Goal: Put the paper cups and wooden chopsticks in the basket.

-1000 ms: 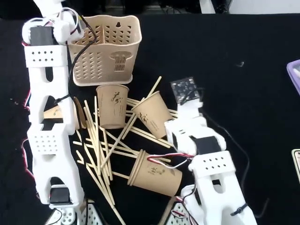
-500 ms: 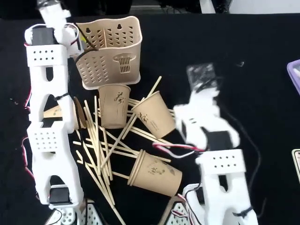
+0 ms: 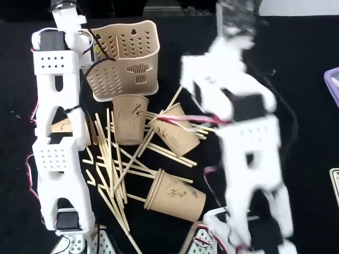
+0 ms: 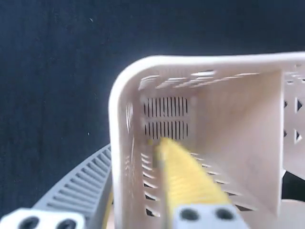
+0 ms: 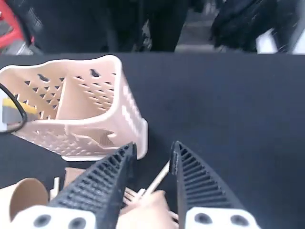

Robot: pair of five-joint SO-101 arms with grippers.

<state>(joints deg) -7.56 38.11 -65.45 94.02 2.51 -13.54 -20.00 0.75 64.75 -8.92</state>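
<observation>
Your left end effector point(image 4: 136, 148) is straddling one wall of the basket point(image 4: 228, 124). The yellow finger point(image 4: 183, 176) is sitting inside and the grey finger point(image 4: 81, 191) is sitting outside. Both are closing on the wall, so the end effector is about to clamp the basket and nothing else. In the high view, this end effector point(image 3: 87, 39) is meeting the basket point(image 3: 127, 58) at its corner near the far edge of the black bench point(image 3: 302, 58). You cannot tell from these views whether the basket is sitting flat.

Your right end effector point(image 5: 153, 148) is hanging above the bench with its fingers spread a moderate way apart and nothing between them. Below it, a cup point(image 5: 147, 212) and a chopstick point(image 5: 158, 177) are showing, with the basket point(image 5: 71, 114) beyond them. In the high view, the right arm point(image 3: 238, 106) is stretching up over the bench, blurred.

The cups are all lying outside the basket:
- One cup point(image 3: 130, 119) is lying just beside the basket's base.
- A second cup point(image 3: 174, 132) is lying near the first.
- A third cup point(image 3: 175, 196) is lying closer to the arm bases.
- A fourth cup point(image 3: 61, 127) is lying partly hidden under the left arm point(image 3: 55, 153).

The chopsticks point(image 3: 114, 164) are lying scattered in a loose pile among the cups, some crossing under the second cup.
</observation>
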